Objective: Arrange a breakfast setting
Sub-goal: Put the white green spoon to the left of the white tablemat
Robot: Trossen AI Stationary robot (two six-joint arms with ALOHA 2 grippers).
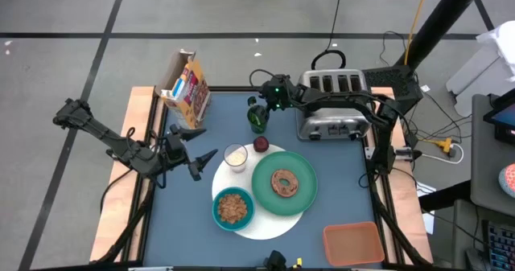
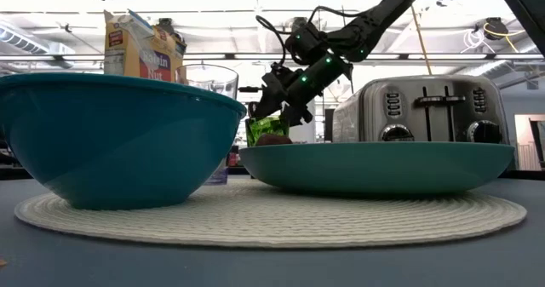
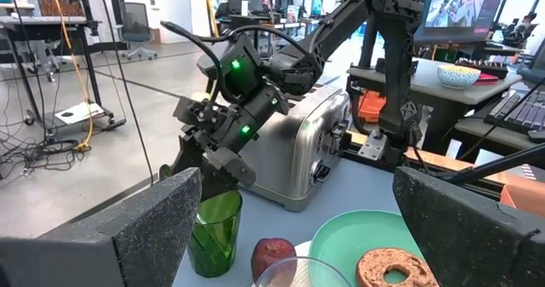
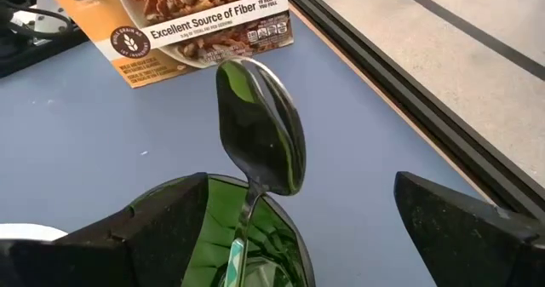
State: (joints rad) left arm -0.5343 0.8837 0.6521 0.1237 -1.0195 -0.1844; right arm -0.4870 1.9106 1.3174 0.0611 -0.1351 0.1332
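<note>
A white round mat carries a green plate with a brown bagel, a teal bowl of cereal and a small milk glass. A red fruit lies at the mat's far edge. A green cup stands beyond it on the table. A spoon stands in the cup, handle down, bowl up, leaning on the rim. My right gripper is open just above the cup, a finger on either side of the spoon. My left gripper is open and empty, left of the glass. My right gripper comes at the green cup from above and from the table's right. One finger stands close against the cup's rim; I cannot tell whether it touches. Neither finger touches the spoon.
A silver four-slot toaster stands under my right arm at the far right. A cereal box stands at the far left. An orange-brown tray lies at the near right corner.
</note>
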